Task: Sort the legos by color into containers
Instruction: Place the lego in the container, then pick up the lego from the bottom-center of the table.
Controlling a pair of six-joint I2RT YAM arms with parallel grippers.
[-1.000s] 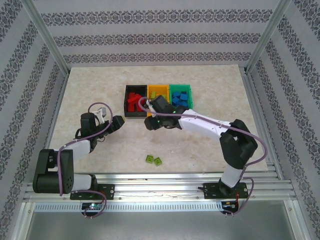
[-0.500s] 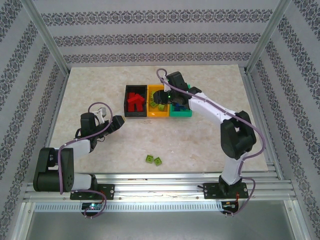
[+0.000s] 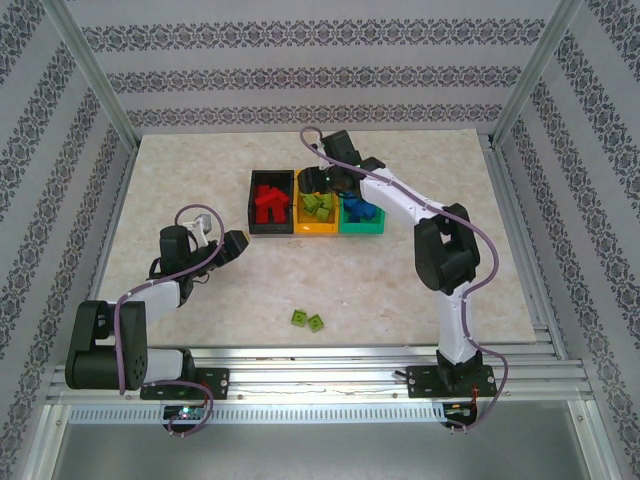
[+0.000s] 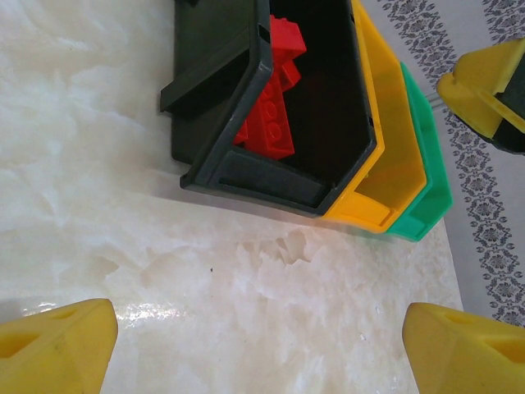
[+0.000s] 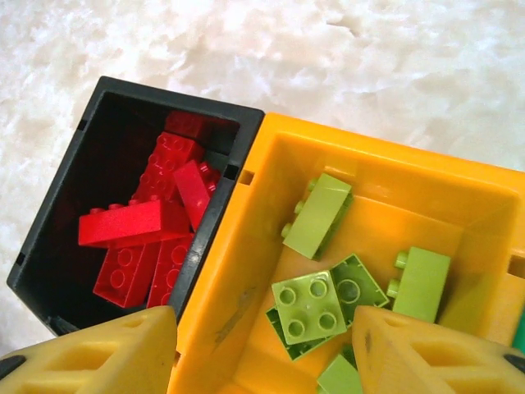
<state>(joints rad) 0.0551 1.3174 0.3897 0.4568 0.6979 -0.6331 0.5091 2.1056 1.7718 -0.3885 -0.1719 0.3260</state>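
**Right jaws parted and empty above the yellow bin (image 5: 246, 271)**
Lime bricks (image 5: 310, 308) are contained in it. Red bricks (image 5: 135, 238) are contained in the black bin (image 5: 180, 97) at its 9 o'clock, and blue bricks (image 3: 360, 208) in the green bin (image 3: 362, 228) at its 3 o'clock. Two loose bricks (image 3: 308, 320) are seen on the worktop (image 3: 400, 290) at 6 o'clock. Left jaws are spread wide, empty.

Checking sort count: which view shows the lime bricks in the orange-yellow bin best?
Right wrist: looks down into the orange-yellow bin, lime bricks large, studs visible. Top external shows small green patches; left wrist gets the bin's wall, contents hidden.
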